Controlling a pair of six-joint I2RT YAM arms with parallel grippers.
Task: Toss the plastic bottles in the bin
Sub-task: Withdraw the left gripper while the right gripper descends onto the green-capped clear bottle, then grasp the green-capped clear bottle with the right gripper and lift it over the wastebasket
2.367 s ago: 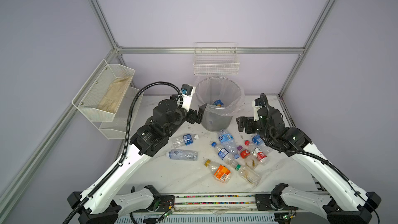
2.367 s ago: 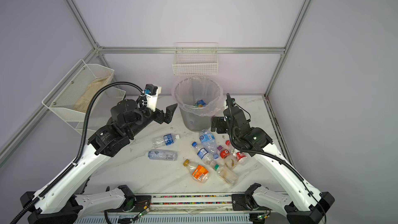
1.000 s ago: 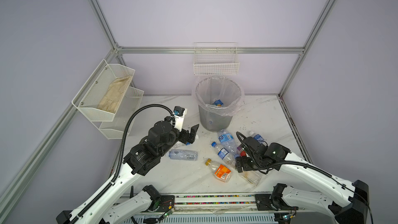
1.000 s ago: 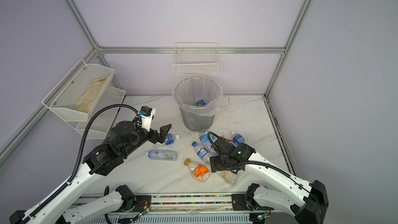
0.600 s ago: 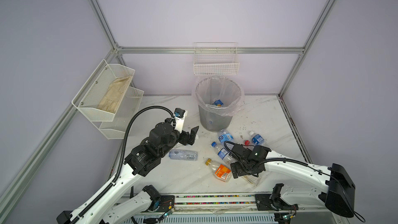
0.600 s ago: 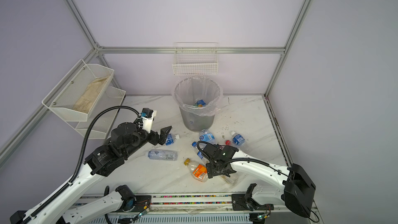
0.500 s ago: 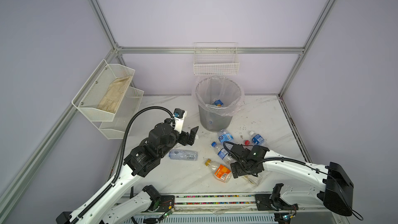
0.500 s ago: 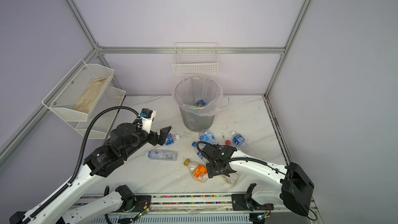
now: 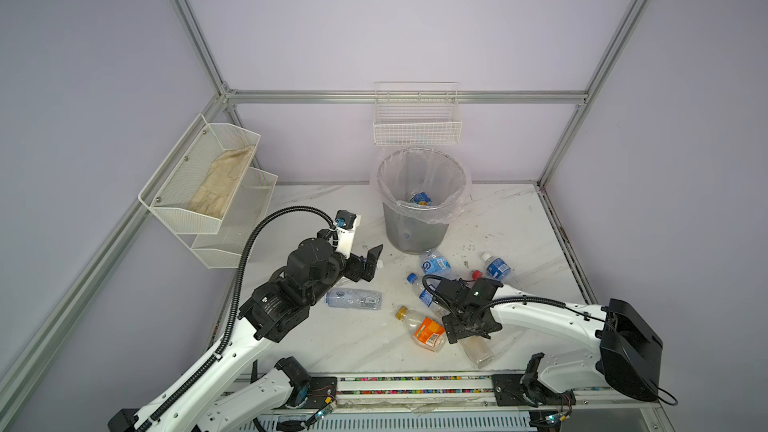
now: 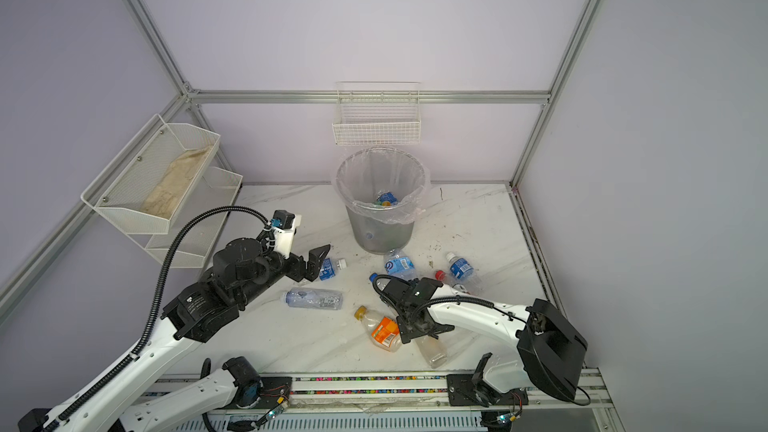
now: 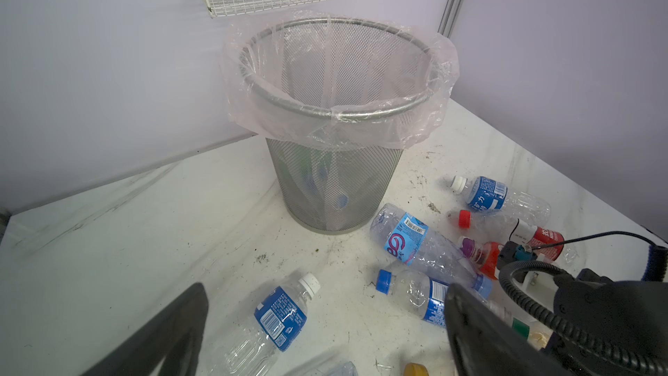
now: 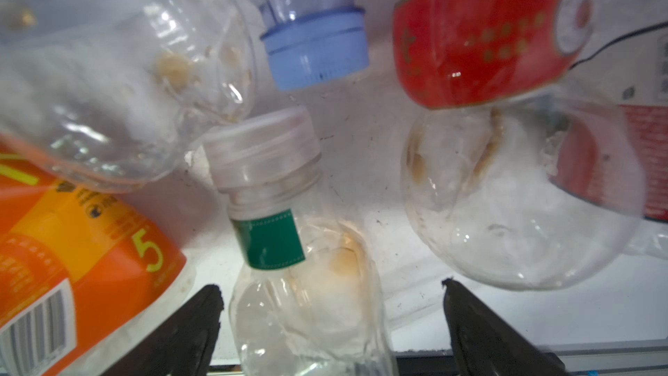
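Bottles (image 9: 426, 297) under right gripper (image 12: 330, 287) partly hidden overhead. Clear green-banded bottle (image 12: 267, 236) between its spread jaws; left gripper (image 11: 325, 289) also spread.

Right wrist view: orange-label bottle (image 12: 94, 255) carries a lime-yellow "5" and a barcode (image 12: 34, 330), digits unreadable. The red-label bottle (image 12: 480, 41) has rows of gold characters, too blurred to read. Left wrist view: blue-label bottle (image 11: 486, 195) shows white Japanese-style characters, not surely legible; pale-blue-label bottle (image 11: 406, 238) bears large pink looping lettering, undeciphered.
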